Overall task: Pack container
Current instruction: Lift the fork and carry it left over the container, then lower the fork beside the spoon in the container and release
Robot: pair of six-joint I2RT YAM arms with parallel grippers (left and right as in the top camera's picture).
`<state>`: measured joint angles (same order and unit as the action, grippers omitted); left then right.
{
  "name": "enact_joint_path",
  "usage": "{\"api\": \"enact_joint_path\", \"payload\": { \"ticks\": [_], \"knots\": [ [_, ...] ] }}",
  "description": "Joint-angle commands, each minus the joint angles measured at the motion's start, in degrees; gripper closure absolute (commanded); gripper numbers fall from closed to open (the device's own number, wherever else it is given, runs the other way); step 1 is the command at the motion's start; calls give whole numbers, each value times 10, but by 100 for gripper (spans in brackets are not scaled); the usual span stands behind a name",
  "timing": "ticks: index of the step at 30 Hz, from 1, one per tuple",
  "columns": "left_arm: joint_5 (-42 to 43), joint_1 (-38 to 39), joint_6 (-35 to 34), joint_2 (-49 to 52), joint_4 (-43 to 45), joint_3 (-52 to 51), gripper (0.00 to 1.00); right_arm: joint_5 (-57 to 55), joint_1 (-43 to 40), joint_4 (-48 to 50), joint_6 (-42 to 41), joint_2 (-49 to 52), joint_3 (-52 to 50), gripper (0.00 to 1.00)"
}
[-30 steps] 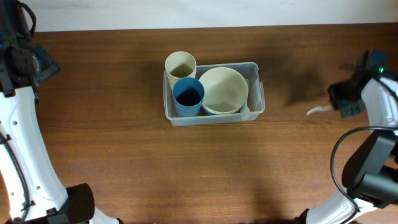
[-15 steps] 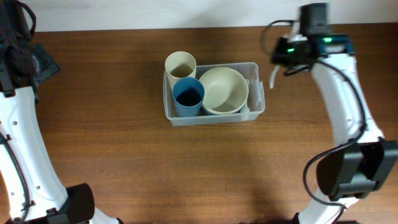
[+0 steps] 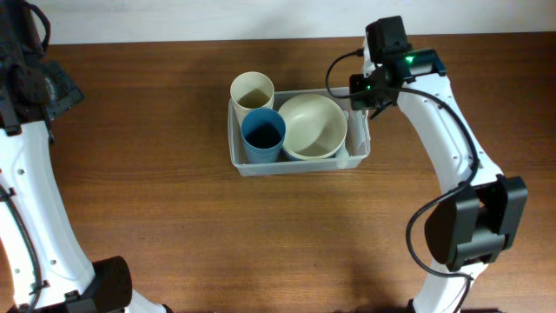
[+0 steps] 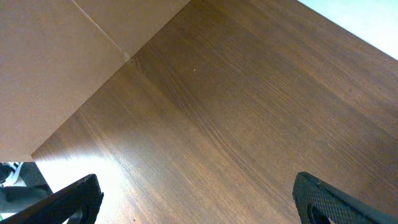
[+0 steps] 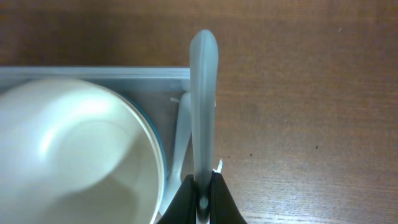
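Note:
The container [image 3: 295,167], a clear plastic bin, stands at mid-table holding a cream bowl [image 3: 311,126], a blue cup [image 3: 263,135] and a cream cup [image 3: 252,89]. My right gripper [image 3: 364,104] hovers over the bin's far right corner. In the right wrist view it [image 5: 203,182] is shut on a pale grey utensil handle [image 5: 203,93] that points out past the bin's rim [image 5: 93,73], next to the bowl [image 5: 68,155]. A second pale utensil [image 5: 180,140] lies inside between bowl and wall. My left gripper [image 4: 199,202] is open over bare wood, far from the bin.
The left arm [image 3: 30,87] stays at the table's far left edge. A brown wooden tabletop [image 3: 174,235] surrounds the bin. A pale wall edge runs along the table's back [image 3: 174,22].
The right arm swung from the table's right edge to the container's far right corner, carrying the utensil. The left arm and the bin's contents have not moved.

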<state>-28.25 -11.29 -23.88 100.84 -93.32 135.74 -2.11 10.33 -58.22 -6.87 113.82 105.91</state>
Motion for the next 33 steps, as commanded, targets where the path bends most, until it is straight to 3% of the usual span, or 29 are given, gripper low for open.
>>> {"api": "enact_joint_path", "payload": {
  "ticks": [1, 12, 27, 29, 30, 33],
  "knots": [
    [2, -2, -9, 5, 0, 0, 0, 2, 2, -1, 11, 11, 4, 96],
    [2, -2, -10, 5, 0, 0, 1, 47, 2, -7, 11, 11, 3, 95],
    [2, -2, -9, 5, 0, 0, 0, 50, 2, -9, 10, 11, 3, 79],
    [2, -2, -9, 5, 0, 0, 0, 38, 1, -13, 1, 10, 11, 68],
    [2, -2, -9, 5, 0, 0, 1, 26, 0, -27, -11, 9, 30, 47],
    [2, -2, -10, 5, 0, 0, 0, 11, -8, -69, -29, 6, 83, 1]
  ]
}}
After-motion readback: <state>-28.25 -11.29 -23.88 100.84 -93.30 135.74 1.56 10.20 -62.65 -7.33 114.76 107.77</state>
